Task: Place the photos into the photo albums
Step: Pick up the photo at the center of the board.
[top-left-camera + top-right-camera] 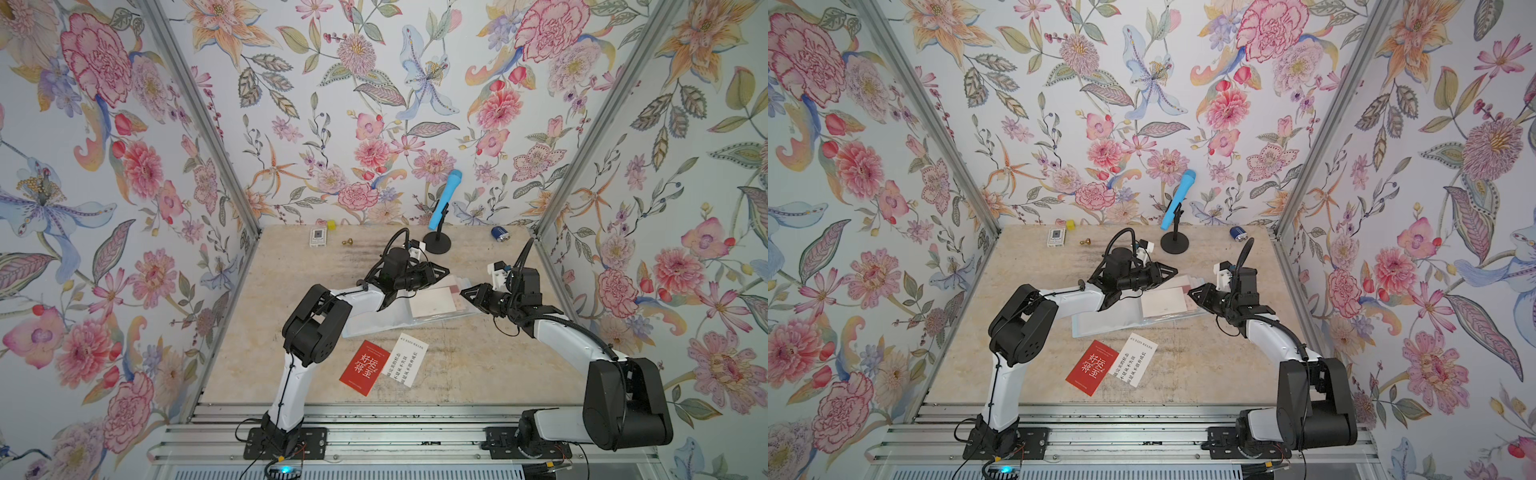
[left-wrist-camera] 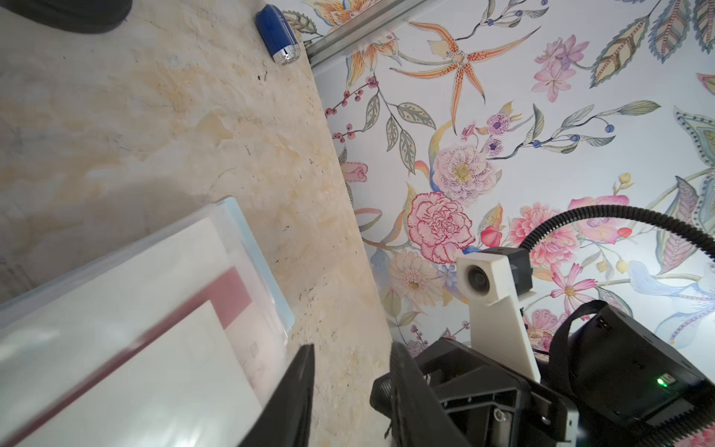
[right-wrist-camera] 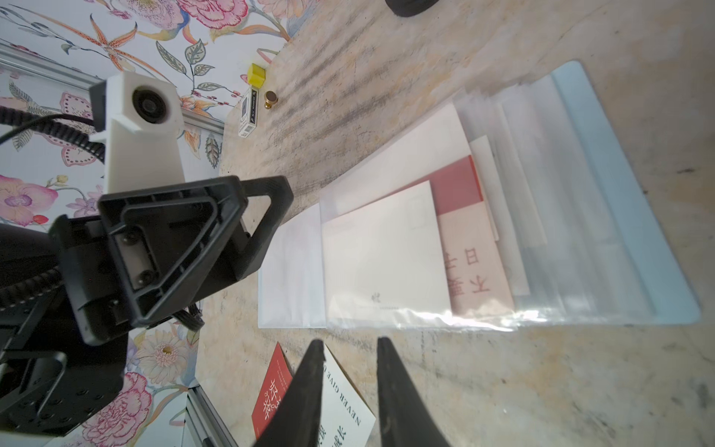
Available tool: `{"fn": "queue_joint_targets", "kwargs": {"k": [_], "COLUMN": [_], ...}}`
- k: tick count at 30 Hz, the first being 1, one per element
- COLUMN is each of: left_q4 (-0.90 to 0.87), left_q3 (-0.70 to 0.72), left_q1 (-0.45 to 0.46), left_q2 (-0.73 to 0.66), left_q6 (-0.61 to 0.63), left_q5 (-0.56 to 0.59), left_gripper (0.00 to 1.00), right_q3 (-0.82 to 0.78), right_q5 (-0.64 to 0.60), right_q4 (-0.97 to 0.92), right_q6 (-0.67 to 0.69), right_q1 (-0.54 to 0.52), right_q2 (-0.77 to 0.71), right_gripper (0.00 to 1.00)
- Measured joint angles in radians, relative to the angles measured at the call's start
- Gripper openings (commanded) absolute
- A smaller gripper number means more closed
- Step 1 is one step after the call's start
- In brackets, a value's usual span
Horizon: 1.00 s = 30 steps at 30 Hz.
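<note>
We are looking at the left gripper (image 2: 352, 346) first. Its 2 fingers are standing apart with nothing between them. It is hanging by the far right corner of the photo album (image 3: 619, 193). The right gripper (image 3: 350, 340) is pointing at it from the other side. Its fingers are spread too and are holding nothing. The tips of the 2 grippers are sitting near each other.

The pale blue album is lying open in the middle of the worktop (image 1: 478, 365), closer to its right edge. In its clear pages we are seeing a white card (image 3: 383, 251), a red card (image 3: 460, 185) and a pale pink card (image 3: 476, 271).

Near the front edge, a red photo (image 1: 365, 368) and a white photo (image 1: 407, 365) are lying loose and touching each other. A blue microphone (image 1: 446, 199) is standing at the back edge.
</note>
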<state>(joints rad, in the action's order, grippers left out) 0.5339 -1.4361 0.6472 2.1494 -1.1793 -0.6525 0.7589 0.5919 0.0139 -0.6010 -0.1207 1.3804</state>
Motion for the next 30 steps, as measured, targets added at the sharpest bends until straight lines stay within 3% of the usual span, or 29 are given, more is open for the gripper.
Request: {"fn": "queue_joint_targets", "kwargs": {"k": [4,14,21,30], "left_q4": [-0.124,-0.263,-0.325,-0.411], "left_q3": [0.048,0.466,0.754,0.883], "left_q1": [-0.022,-0.096,-0.060,0.116], "left_q2": [-0.091,-0.471,-0.608,-0.812], "left_q6": [0.126,0.352,0.352,0.239], "left_q5": [0.043,0.133,0.136,0.156], "left_gripper": [0.41,0.46,0.48,0.56], "right_q3": [0.018,0.027,0.066,0.217], "right_q5": [-0.002,0.006,0.025,0.027], "right_q4": [-0.033,-0.066,-0.126,-0.219], "right_q6": [0.023,0.071,0.143,0.238], "right_q1": [-0.077,-0.274,-0.342,-0.388], "right_q2": [0.040,0.158,0.291,0.407], "right_gripper": [0.32,0.37,0.42,0.44]}}
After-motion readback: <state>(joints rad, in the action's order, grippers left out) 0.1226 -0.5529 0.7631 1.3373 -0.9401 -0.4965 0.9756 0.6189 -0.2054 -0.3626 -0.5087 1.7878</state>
